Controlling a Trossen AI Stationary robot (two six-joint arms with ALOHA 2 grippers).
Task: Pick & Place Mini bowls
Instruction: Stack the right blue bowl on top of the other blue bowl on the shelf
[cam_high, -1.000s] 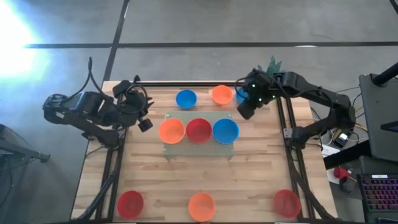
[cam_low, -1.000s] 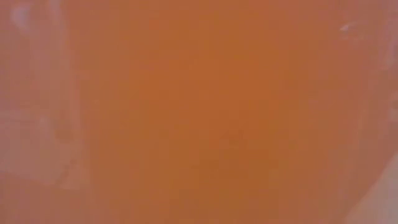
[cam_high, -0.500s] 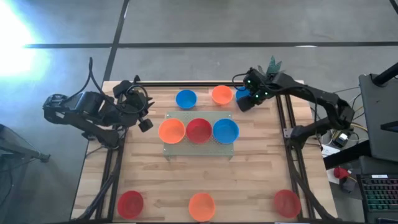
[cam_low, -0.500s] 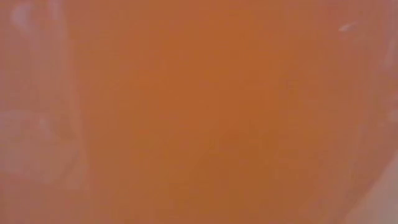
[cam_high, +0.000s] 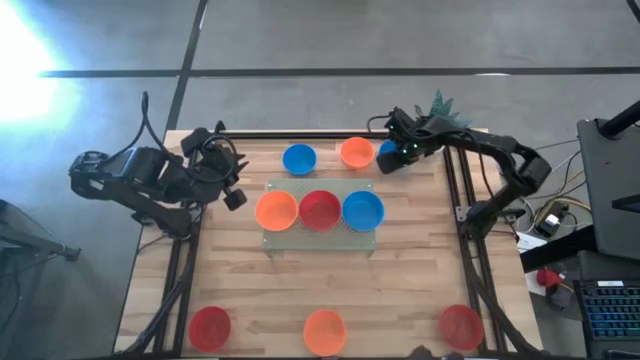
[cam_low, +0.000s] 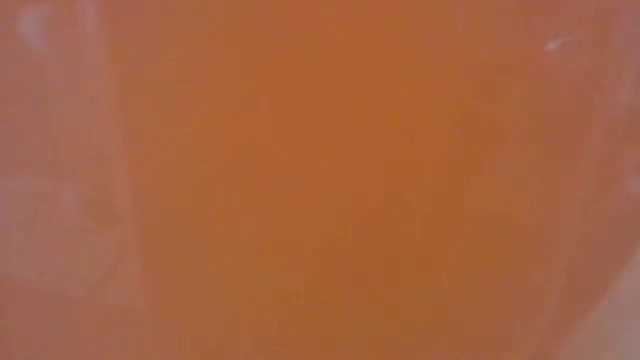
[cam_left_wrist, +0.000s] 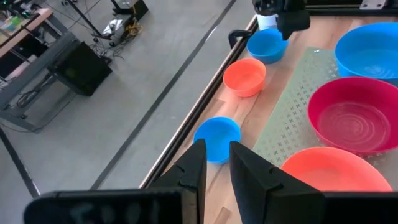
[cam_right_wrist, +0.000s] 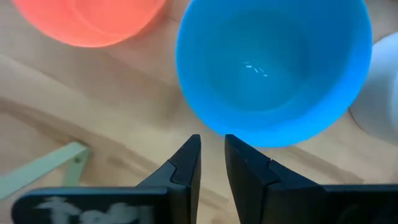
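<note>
While the right gripper (cam_right_wrist: 211, 152) hangs at the far right corner of the surface (cam_high: 300, 290), its fingers (cam_right_wrist: 186, 163) stand only a narrow slit apart, empty, with their tips at the near rim of a blue bowl (cam_right_wrist: 270, 68). This bowl sits close beside a white pot (cam_right_wrist: 379, 93) and just next to an orange bowl (cam_right_wrist: 90, 18).

**Risk 1.** The slit looks barely wide enough for the thin wall. If the fingers come down astride nothing, or both land outside the rim, they would likely push the light bowl against the pot rather than pinch it.

**Risk 2.** The pot holds a green plant (cam_high: 438, 103). A shove or a wide swing of the wrist could tip it, since the bowl lies almost against it.

**Risk 3.** The orange bowl is close enough that a sideways correction might knock it along the edge.

The left gripper (cam_left_wrist: 214, 163) waits over the far left edge, fingers (cam_left_wrist: 193, 171) nearly together and holding nothing, pointed across another blue bowl (cam_left_wrist: 216, 138).

On the green mat (cam_high: 318, 240) at the middle stand three bowls in a row: orange (cam_high: 276, 210), red (cam_high: 320, 210) and blue (cam_high: 362, 210). Three more wait along the near edge: red (cam_high: 209, 326), orange (cam_high: 324, 331) and red (cam_high: 461, 326). The low view is filled by a blurred orange surface, probably that near orange bowl, so it offers no check on any contact.
</note>
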